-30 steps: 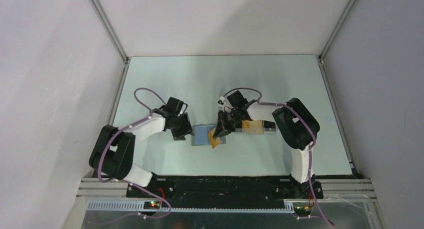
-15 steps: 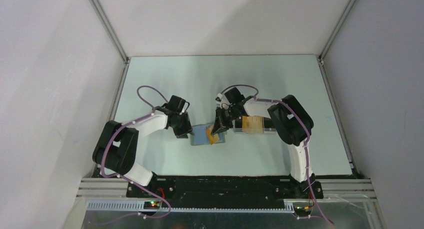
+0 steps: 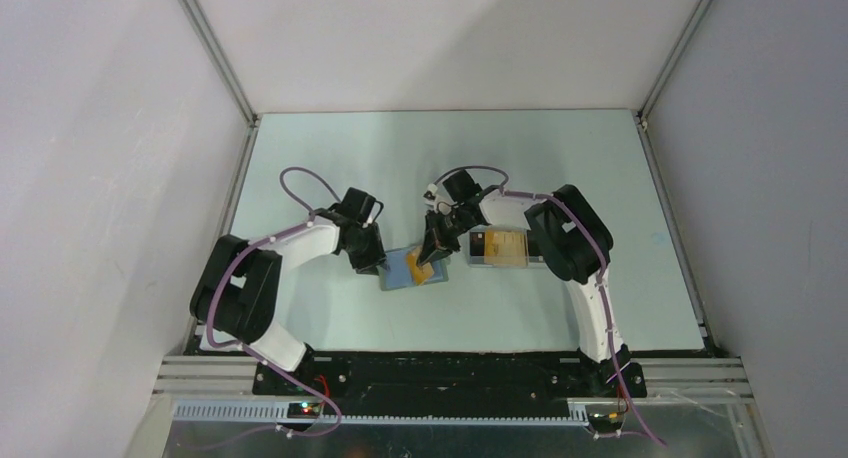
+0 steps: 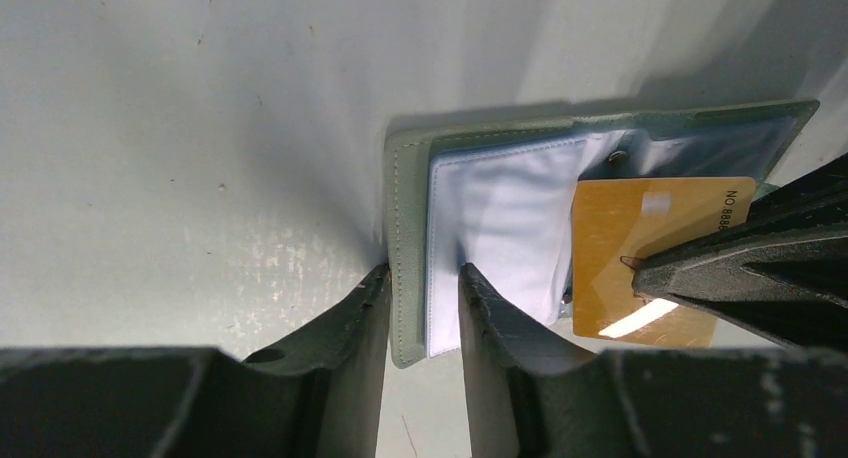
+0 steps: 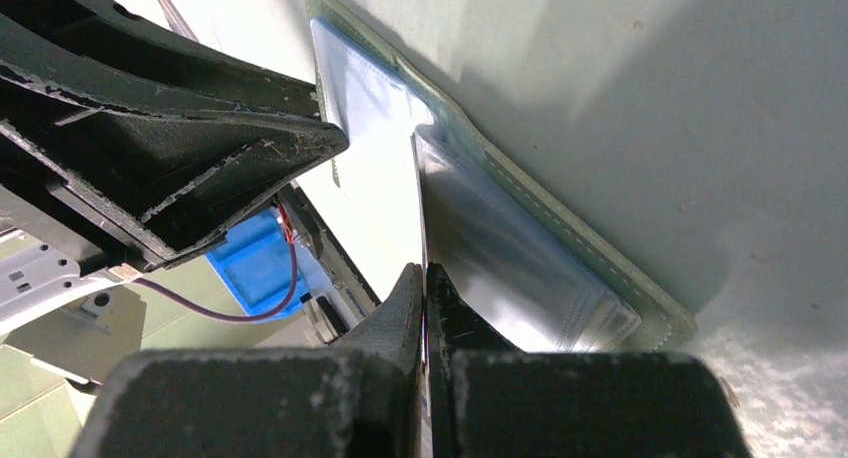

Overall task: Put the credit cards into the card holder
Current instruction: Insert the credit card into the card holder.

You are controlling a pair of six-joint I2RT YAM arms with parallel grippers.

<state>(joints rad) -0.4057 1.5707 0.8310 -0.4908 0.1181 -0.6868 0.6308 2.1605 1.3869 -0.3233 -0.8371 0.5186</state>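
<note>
The card holder lies open on the table, grey-green outside with pale clear sleeves inside. My left gripper is part open over its left edge, one finger outside the cover and the other on the inner sleeve. My right gripper is shut on an orange credit card, held edge-on at the sleeves. The card's left edge meets the sleeve; whether it is inside a pocket is hidden. Both grippers meet over the holder in the top view: left, right.
A clear plastic tray holding more orange cards sits just right of the holder, under the right forearm. Side walls close in the table on the left, the right and the back.
The left gripper has narrowed onto the holder's left edge. The right gripper has carried the orange card left and down, from the holder's right edge onto its sleeves.
</note>
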